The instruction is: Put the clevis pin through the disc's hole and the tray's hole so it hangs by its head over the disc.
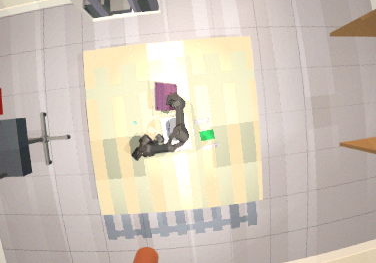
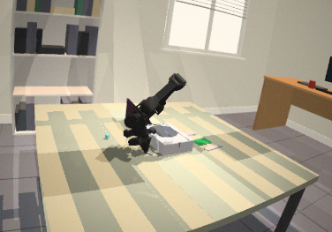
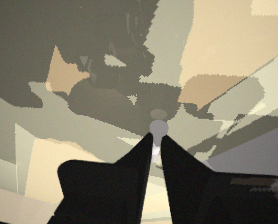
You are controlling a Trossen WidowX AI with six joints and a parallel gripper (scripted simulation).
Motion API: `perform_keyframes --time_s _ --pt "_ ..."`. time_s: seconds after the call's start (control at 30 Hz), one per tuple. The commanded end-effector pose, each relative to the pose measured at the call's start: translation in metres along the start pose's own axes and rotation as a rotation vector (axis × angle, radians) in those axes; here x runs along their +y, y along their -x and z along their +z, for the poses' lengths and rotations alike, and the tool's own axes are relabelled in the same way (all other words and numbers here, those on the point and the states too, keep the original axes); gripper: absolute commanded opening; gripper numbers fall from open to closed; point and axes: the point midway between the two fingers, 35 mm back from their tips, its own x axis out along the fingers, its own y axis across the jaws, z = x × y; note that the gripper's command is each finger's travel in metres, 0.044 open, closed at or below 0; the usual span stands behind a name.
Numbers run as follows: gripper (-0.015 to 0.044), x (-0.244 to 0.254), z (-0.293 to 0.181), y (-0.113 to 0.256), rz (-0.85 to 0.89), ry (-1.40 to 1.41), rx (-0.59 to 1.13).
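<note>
My gripper (image 2: 147, 152) (image 3: 156, 137) has its fingers pinched on the pin (image 3: 158, 128), beside the tray (image 2: 173, 145).

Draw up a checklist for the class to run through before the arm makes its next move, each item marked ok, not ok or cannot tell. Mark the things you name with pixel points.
1. End effector (image 2: 147, 151) (image 3: 156, 137) shut on the clevis pin (image 3: 158, 128): ok.
2. Pin's head showing at the fingertips: ok, its round end shows there.
3. Disc (image 2: 167, 130) inside the tray (image 2: 173, 147): ok.
4. Disc's hole lined up with the tray's hole: cannot tell, neither hole can be made out.
5. Pin over the disc: not ok, the fingertips are beside the tray.
6. Pin clear of the table (image 2: 101, 195): cannot tell.
</note>
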Motion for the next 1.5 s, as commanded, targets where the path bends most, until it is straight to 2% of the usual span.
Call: perform_keyframes --time_s 0.0,0.87,1.03,1.47 --pt "0.0 0.0 0.0 0.0 0.0 -0.005 0.004" --pt "0.0 0.0 -0.024 0.063 0.002 0.0 -0.002" --pt "0.0 -0.001 -0.022 0.06 -0.005 -0.008 -0.001" --pt "0.0 -0.047 -0.043 0.072 -0.027 0.27 -0.09"
